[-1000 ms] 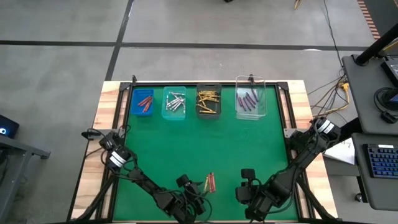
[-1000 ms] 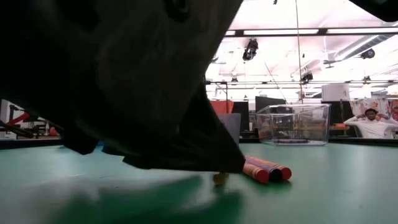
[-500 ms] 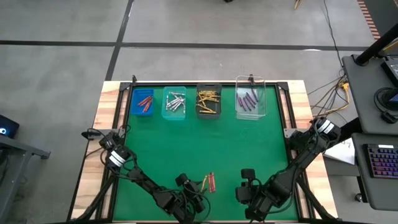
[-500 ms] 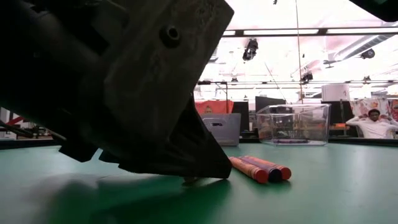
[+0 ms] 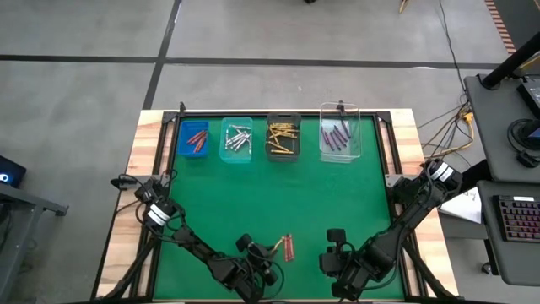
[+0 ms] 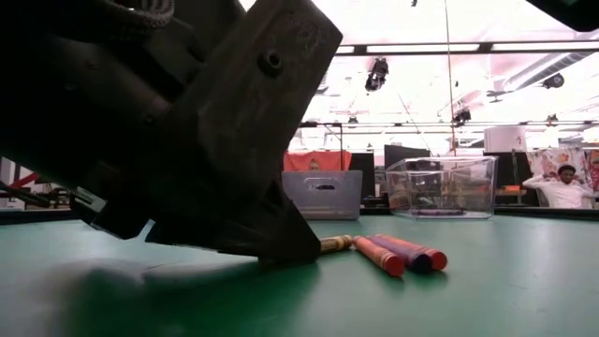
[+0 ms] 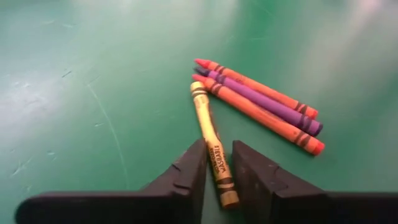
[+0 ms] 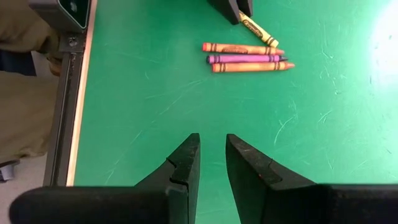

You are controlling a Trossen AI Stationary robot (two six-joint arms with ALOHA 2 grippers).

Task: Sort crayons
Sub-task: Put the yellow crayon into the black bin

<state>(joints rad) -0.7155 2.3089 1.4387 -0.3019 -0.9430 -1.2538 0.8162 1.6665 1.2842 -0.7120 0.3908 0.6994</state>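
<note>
Fingers (image 7: 200,168) of left gripper (image 7: 219,180): closing around gold crayon (image 7: 210,134) | crayon axis: runs out between them, frame centre | right gripper (image 8: 212,163): idle, part-open

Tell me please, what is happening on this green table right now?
The robot is sorting crayons by colour. The left gripper is low at the near edge of the green table, its fingers on either side of a gold crayon. Two orange crayons and one purple crayon lie loose beside it. Four bins along the far edge already contain sorted crayons. The right gripper waits nearby, holding nothing.
</note>
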